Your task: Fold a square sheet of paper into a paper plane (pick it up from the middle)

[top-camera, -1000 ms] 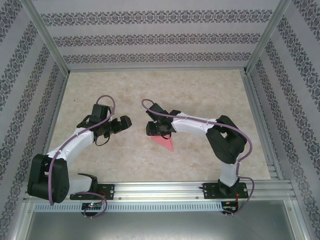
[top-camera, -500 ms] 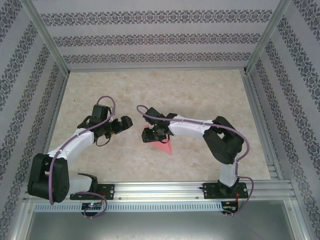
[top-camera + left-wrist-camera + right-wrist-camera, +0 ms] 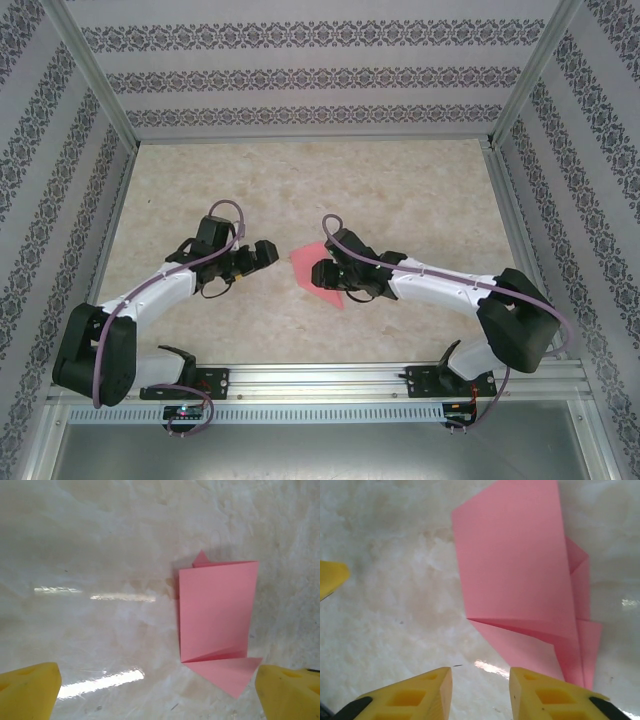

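The pink-red sheet of paper [image 3: 308, 260] lies flat on the table between my two grippers, folded into a narrow panel with a pointed flap at its near end. In the left wrist view the paper [image 3: 217, 610] lies ahead and to the right of my left gripper [image 3: 157, 695], whose jaws are open wide and empty. My left gripper [image 3: 270, 252] sits just left of the paper. My right gripper [image 3: 318, 272] is at the paper's near right edge. Its yellow fingers [image 3: 545, 695] are part open over bare table, just short of the paper [image 3: 515, 565].
The table [image 3: 400, 190] has a glossy beige marble top, fenced by aluminium rails and patterned walls. One yellow fingertip of the left gripper [image 3: 330, 577] shows at the left edge of the right wrist view, close to the paper.
The right arm has swung its elbow out to the right and pulled back off the paper, uncovering it. Its jaws have narrowed. The left gripper has shifted slightly right.
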